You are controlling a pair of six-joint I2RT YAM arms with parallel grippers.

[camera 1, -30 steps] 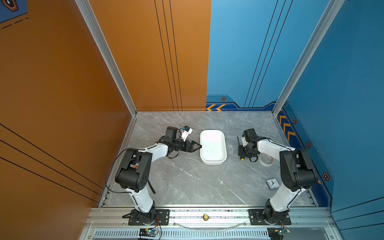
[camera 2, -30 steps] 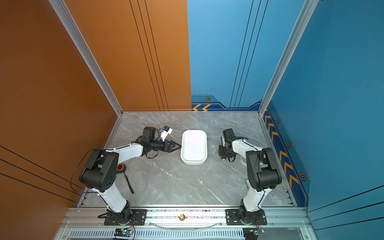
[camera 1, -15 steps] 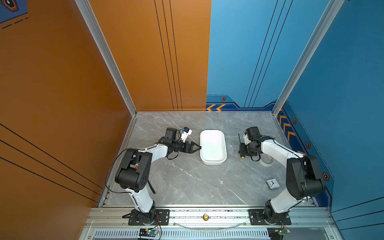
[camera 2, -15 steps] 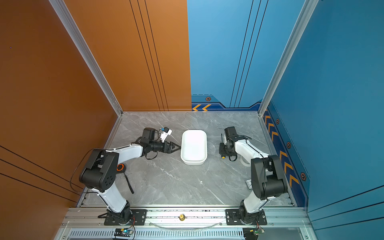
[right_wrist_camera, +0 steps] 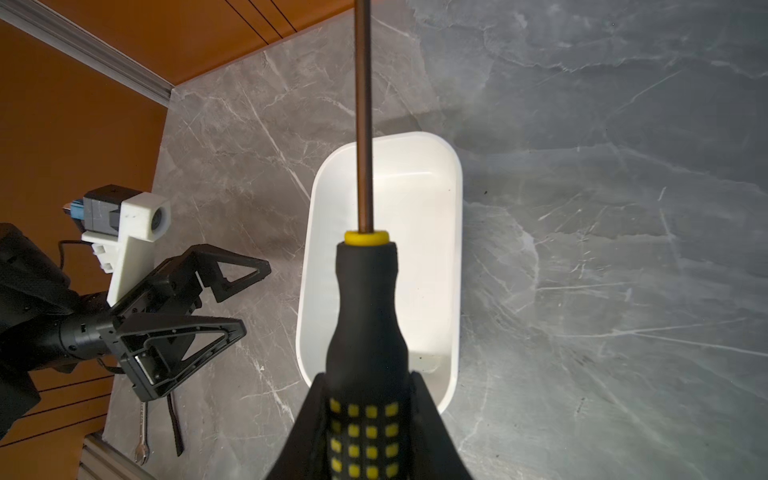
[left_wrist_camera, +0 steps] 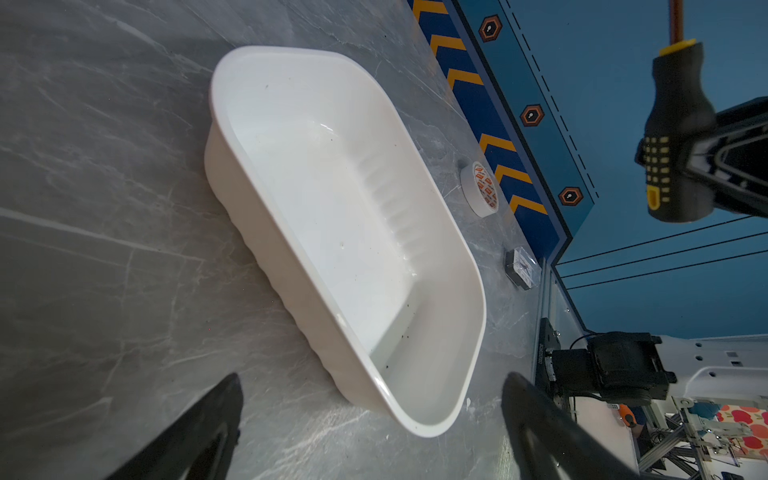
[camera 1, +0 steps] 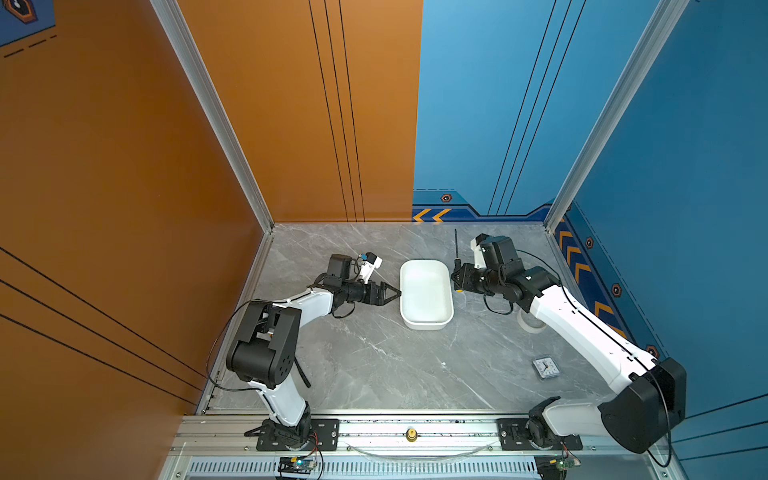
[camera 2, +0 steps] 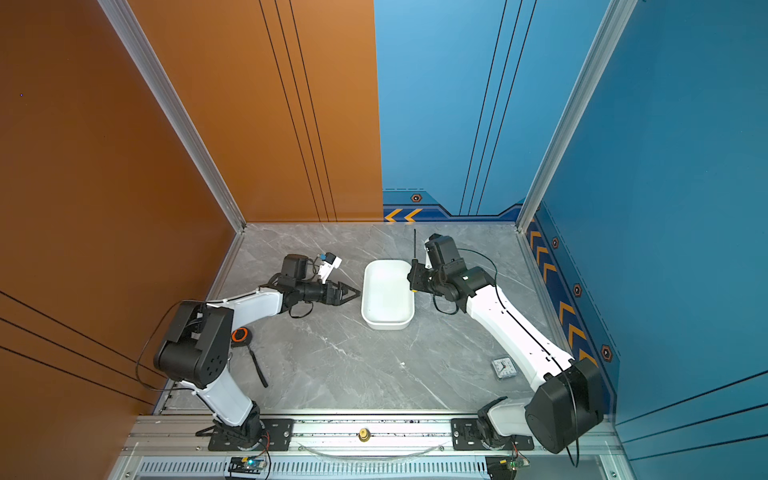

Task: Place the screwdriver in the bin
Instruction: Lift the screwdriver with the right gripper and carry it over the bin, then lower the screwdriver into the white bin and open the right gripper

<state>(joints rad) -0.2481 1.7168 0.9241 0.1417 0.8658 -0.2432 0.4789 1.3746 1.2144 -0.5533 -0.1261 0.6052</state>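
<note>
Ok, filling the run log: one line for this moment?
right gripper: shut on screwdriver | bin: empty | left gripper: open, beside bin

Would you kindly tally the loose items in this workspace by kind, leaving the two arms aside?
Screwdriver: 1
White bin: 1
Tape roll: 1
Small clock: 1
Wrench: 1
Black-handled item with an orange-ringed head, partly hidden: 1
Total: 6

Grey marbled tabletop (camera 1: 374, 365) carries the white bin (camera 1: 427, 325) mid-far, a tape roll (left_wrist_camera: 480, 189) and small clock (camera 1: 545, 368) right, perhaps a wrench (right_wrist_camera: 142, 436) near left.
</note>
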